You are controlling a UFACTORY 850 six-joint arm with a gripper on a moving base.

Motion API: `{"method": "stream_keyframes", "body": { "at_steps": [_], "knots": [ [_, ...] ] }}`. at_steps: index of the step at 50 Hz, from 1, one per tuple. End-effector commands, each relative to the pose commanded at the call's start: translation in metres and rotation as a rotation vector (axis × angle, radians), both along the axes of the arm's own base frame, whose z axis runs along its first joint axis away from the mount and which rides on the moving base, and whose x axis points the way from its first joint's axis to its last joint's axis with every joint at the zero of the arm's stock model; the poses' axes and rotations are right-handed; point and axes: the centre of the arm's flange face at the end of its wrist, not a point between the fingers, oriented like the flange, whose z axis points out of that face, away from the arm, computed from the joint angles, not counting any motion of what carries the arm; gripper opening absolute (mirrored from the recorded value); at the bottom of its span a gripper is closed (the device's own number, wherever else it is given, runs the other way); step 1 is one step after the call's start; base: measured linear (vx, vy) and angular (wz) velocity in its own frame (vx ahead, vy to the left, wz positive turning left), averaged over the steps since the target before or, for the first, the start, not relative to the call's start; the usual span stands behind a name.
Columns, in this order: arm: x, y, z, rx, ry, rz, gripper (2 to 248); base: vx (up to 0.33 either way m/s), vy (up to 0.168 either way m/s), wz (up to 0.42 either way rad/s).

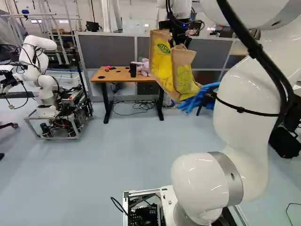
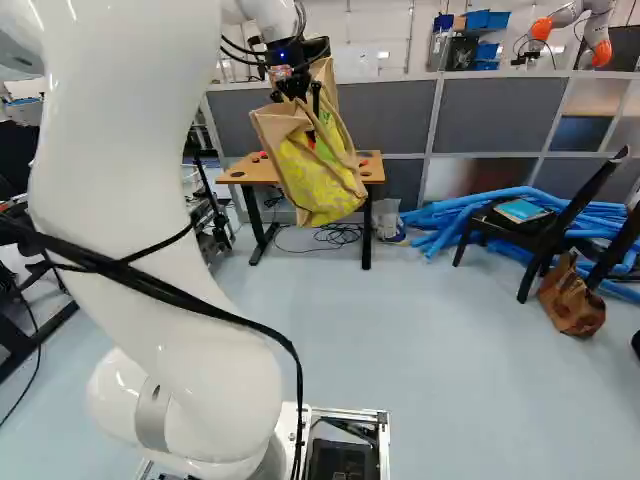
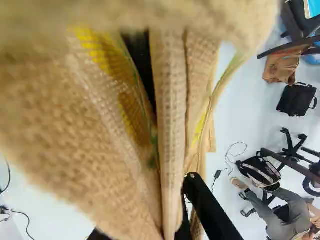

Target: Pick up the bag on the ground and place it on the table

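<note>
Arm (image 1: 249, 108): white, closest to my base views, reaching out high.
Gripper (image 1: 179, 43): fingers closed down on the upper part of the bag (image 1: 165, 61); cloth hides how narrow the gap is.
Bag: hanging in the air, apparently short of the table (image 1: 115, 76); I judge the pick done and the carry in hand.
Print: green mark on the yellow side, left unread.
Table: ahead, bearing a pink toy (image 1: 144, 68) and black cylinder (image 1: 133, 71); next I'd drive nearer, clear its edge, lower gently, then release.
</note>
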Motion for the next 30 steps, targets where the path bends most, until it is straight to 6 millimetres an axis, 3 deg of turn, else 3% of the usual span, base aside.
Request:
{"method": "stream_keyframes", "body": {
  "at_steps": [19,30],
  "knots": [
    [0.0000,0.0000,0.0000,0.000,0.000,0.000,22,0.029,0.004,-0.039],
    [0.0000,0.0000,0.0000,0.000,0.000,0.000,22,0.084,0.090,-0.055]
  ]
}}
